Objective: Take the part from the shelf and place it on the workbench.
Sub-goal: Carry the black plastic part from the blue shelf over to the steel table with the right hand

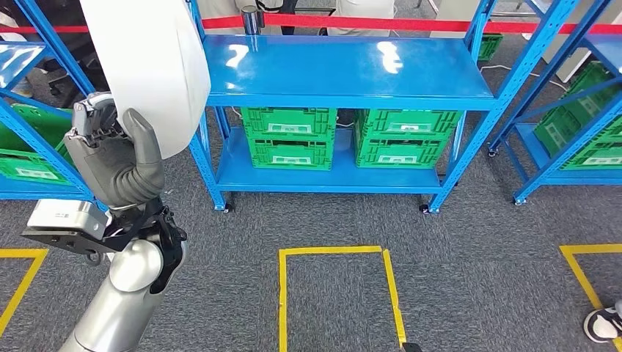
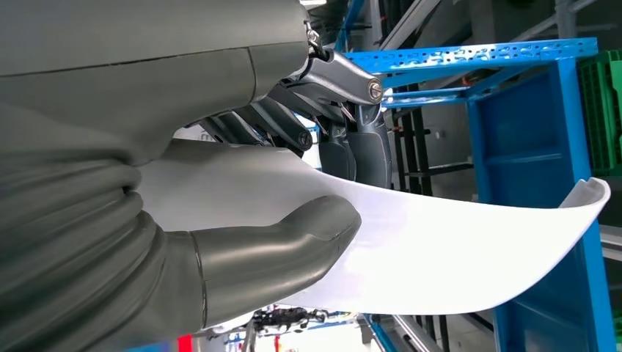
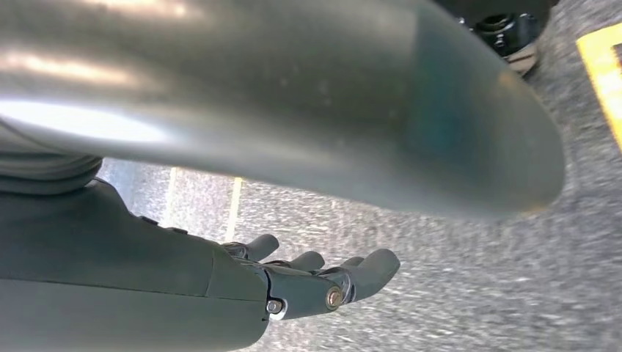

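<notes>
One white part (image 1: 150, 66), held in the left hand (image 1: 117, 158). Two robot hands: the right hand (image 3: 293, 282) hangs over carpet. Three blue shelves: middle (image 1: 345, 70), left (image 1: 29, 51), right (image 1: 587, 88). Four green crates (image 1: 288, 138) under the middle shelf, more on the side ones, count unclear. One shoe (image 1: 605, 323). Three yellow tape outlines (image 1: 337, 253).

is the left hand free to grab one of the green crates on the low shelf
Probably not: the left hand already grips the white part, and the green crates sit low under the blue shelf.
</notes>
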Robot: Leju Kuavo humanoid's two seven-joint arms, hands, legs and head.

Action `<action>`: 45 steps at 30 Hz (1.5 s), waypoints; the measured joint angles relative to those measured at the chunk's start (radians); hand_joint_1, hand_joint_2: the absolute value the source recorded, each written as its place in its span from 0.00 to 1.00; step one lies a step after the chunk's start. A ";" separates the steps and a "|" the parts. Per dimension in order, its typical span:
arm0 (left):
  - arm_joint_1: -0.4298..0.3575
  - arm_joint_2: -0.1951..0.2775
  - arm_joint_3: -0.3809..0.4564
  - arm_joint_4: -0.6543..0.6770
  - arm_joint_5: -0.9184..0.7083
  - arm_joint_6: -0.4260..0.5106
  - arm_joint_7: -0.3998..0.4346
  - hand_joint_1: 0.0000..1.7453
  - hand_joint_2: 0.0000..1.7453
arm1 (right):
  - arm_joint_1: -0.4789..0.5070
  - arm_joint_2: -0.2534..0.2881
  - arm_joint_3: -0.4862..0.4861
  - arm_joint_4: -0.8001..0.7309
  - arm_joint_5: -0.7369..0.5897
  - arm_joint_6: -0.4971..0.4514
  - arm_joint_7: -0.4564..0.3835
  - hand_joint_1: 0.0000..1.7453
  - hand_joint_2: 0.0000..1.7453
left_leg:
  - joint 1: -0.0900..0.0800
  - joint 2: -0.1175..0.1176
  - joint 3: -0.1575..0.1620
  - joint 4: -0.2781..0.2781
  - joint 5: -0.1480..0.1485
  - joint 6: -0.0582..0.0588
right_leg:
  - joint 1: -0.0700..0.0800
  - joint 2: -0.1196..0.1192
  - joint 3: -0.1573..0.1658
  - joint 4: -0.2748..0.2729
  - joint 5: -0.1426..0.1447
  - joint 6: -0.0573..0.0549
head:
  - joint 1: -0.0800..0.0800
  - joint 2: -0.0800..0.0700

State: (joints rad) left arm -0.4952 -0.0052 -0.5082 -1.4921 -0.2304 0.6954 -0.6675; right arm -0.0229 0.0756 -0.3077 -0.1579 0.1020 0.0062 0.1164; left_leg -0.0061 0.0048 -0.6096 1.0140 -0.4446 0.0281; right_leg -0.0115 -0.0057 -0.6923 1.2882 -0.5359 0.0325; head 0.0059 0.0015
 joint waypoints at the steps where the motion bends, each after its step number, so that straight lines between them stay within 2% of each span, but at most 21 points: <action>1: 0.000 0.000 0.000 -0.001 -0.001 0.000 0.001 1.00 1.00 | 0.000 0.000 0.000 0.000 0.000 0.000 -0.001 0.00 0.00 | 0.000 0.000 -0.017 0.007 0.009 -0.002 | 0.000 0.000 0.046 -0.047 0.023 -0.003 | 0.000 0.000; 4: 0.001 0.001 0.003 -0.008 -0.004 0.000 0.001 1.00 1.00 | -0.003 0.000 0.000 0.000 0.001 0.002 -0.005 0.00 0.00 | -0.002 0.001 -0.050 0.022 0.033 -0.016 | 0.008 0.001 0.179 -0.237 -0.005 -0.019 | 0.000 0.000; 8: 0.003 0.005 0.006 -0.011 -0.003 0.000 -0.001 1.00 1.00 | -0.002 0.001 0.000 0.000 0.001 0.006 -0.011 0.00 0.00 | 0.001 -0.001 -0.062 0.026 0.043 -0.039 | 0.008 -0.003 0.173 -0.277 0.007 -0.047 | 0.000 0.000; 12: 0.004 0.016 0.012 -0.009 0.014 0.000 -0.016 1.00 1.00 | -0.003 0.001 -0.001 0.000 0.001 0.008 -0.021 0.00 0.00 | 0.009 -0.004 -0.109 0.212 -0.131 -0.060 | 0.004 -0.008 0.116 -0.279 0.061 -0.061 | -0.003 0.000; 13: 0.005 0.019 0.012 -0.008 0.017 0.000 -0.019 1.00 1.00 | -0.003 0.001 -0.001 0.000 0.000 0.009 -0.023 0.00 0.00 | 0.011 -0.004 -0.113 0.265 -0.149 -0.064 | 0.004 -0.008 0.100 -0.278 0.075 -0.060 | -0.003 0.000; 15: 0.005 0.021 0.013 -0.007 0.020 0.000 -0.023 1.00 1.00 | -0.003 0.001 -0.001 0.000 0.000 0.012 -0.026 0.00 0.00 | 0.013 -0.004 -0.079 0.286 -0.118 -0.067 | 0.003 -0.009 0.067 -0.276 0.100 -0.056 | -0.003 0.000; 17: 0.005 0.022 0.013 -0.007 0.021 0.000 -0.025 1.00 1.00 | -0.003 0.002 -0.002 0.000 0.000 0.014 -0.029 0.00 0.00 | 0.016 -0.005 0.016 0.179 -0.081 -0.065 | 0.003 -0.010 0.041 -0.274 0.122 -0.049 | -0.003 0.000; 19: 0.004 0.022 0.013 -0.008 0.020 0.000 -0.025 1.00 1.00 | -0.004 0.002 -0.002 -0.001 -0.001 0.016 -0.031 0.00 0.00 | 0.012 -0.007 0.116 0.036 -0.098 -0.056 | 0.004 -0.008 0.027 -0.274 0.143 -0.039 | -0.003 0.000; 21: 0.003 0.022 0.014 -0.009 0.019 0.000 -0.025 1.00 1.00 | -0.003 0.002 -0.005 -0.001 -0.003 0.019 -0.032 0.00 0.00 | 0.005 -0.008 0.144 -0.024 -0.112 -0.042 | 0.003 -0.007 0.022 -0.279 0.166 -0.026 | -0.004 0.000; 23: 0.003 0.023 0.015 -0.008 0.017 0.000 -0.024 1.00 1.00 | -0.001 0.002 -0.008 0.000 -0.004 0.021 -0.032 0.00 0.00 | 0.005 -0.005 0.126 -0.025 -0.093 -0.024 | -0.002 -0.005 0.014 -0.277 0.166 -0.013 | -0.007 0.000; 24: 0.004 0.023 0.015 -0.008 0.016 0.000 -0.023 1.00 1.00 | 0.001 0.002 -0.009 0.000 -0.004 0.021 -0.032 0.00 0.00 | 0.006 -0.003 0.116 -0.026 -0.081 -0.014 | -0.003 -0.004 0.005 -0.257 0.137 -0.008 | -0.006 0.000; 27: 0.004 0.023 0.015 -0.007 0.013 0.000 -0.021 1.00 1.00 | 0.002 0.003 -0.011 0.000 -0.004 0.023 -0.033 0.00 0.00 | 0.007 0.001 0.075 -0.025 -0.042 -0.001 | -0.005 -0.001 -0.039 -0.092 -0.018 0.003 | -0.005 0.000; 28: 0.005 0.023 0.015 -0.007 0.012 0.000 -0.020 1.00 1.00 | 0.002 0.003 -0.012 0.000 -0.004 0.024 -0.035 0.00 0.00 | 0.007 0.001 0.057 -0.022 -0.029 -0.001 | -0.006 -0.001 -0.049 -0.031 -0.044 0.005 | -0.006 0.000; 30: 0.007 0.023 0.015 -0.007 0.010 0.000 -0.018 1.00 1.00 | 0.001 0.003 -0.014 0.000 -0.004 0.026 -0.037 0.00 0.00 | 0.008 0.001 0.016 -0.013 -0.004 -0.005 | -0.006 -0.001 -0.027 0.013 -0.021 0.008 | -0.006 0.000; 31: 0.007 0.023 0.015 -0.007 0.009 0.000 -0.017 1.00 1.00 | 0.001 0.002 -0.015 0.000 -0.004 0.028 -0.037 0.00 0.00 | 0.009 0.001 -0.004 -0.007 0.006 -0.009 | -0.007 -0.001 0.008 -0.013 0.008 0.009 | -0.006 0.000; 33: 0.007 0.023 0.016 -0.008 0.009 0.000 -0.016 1.00 1.00 | 0.000 0.002 -0.016 -0.001 -0.004 0.031 -0.038 0.00 0.00 | 0.010 0.001 -0.036 0.010 0.020 -0.019 | -0.006 0.000 0.110 -0.140 0.023 0.008 | -0.005 0.000; 35: 0.007 0.023 0.019 -0.010 0.011 0.000 -0.015 1.00 1.00 | -0.002 0.002 -0.017 -0.001 -0.004 0.034 -0.039 0.00 0.00 | 0.008 0.002 -0.055 0.021 0.035 -0.031 | -0.003 0.004 0.176 -0.244 -0.009 -0.004 | -0.005 0.000; 38: 0.012 0.024 0.023 -0.010 0.016 0.000 -0.014 1.00 1.00 | 0.000 0.002 -0.018 -0.001 -0.004 0.039 -0.039 0.00 0.00 | 0.008 0.002 -0.068 0.019 0.053 -0.050 | -0.001 0.003 0.168 -0.267 -0.006 -0.035 | -0.005 0.000; 40: 0.016 0.025 0.026 -0.009 0.023 0.000 -0.010 1.00 1.00 | 0.001 0.003 -0.019 0.000 -0.004 0.039 -0.038 0.00 0.00 | 0.011 0.000 -0.087 0.061 -0.001 -0.061 | -0.003 -0.001 0.148 -0.270 0.015 -0.052 | -0.007 0.000; 43: 0.020 0.025 0.029 -0.008 0.023 0.000 -0.002 1.00 1.00 | 0.001 0.002 -0.023 0.000 -0.004 0.039 -0.037 0.00 0.00 | 0.012 -0.001 -0.130 0.240 -0.122 -0.070 | 0.001 -0.003 0.112 -0.269 0.042 -0.061 | -0.011 0.000; 45: 0.024 0.025 0.029 -0.005 0.009 0.000 0.002 1.00 1.00 | 0.001 0.003 -0.024 0.000 -0.004 0.039 -0.037 0.00 0.00 | 0.011 -0.001 -0.121 0.300 -0.114 -0.066 | 0.007 -0.004 0.090 -0.269 0.061 -0.062 | -0.011 0.000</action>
State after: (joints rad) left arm -0.4713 0.0202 -0.4792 -1.4974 -0.2210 0.6950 -0.6656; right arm -0.0221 0.0782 -0.3317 -0.1583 0.0984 0.0448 0.0793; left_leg 0.0046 0.0037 -0.7308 1.3139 -0.5584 -0.0381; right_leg -0.0047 -0.0100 -0.6026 1.0195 -0.4752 -0.0295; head -0.0054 0.0015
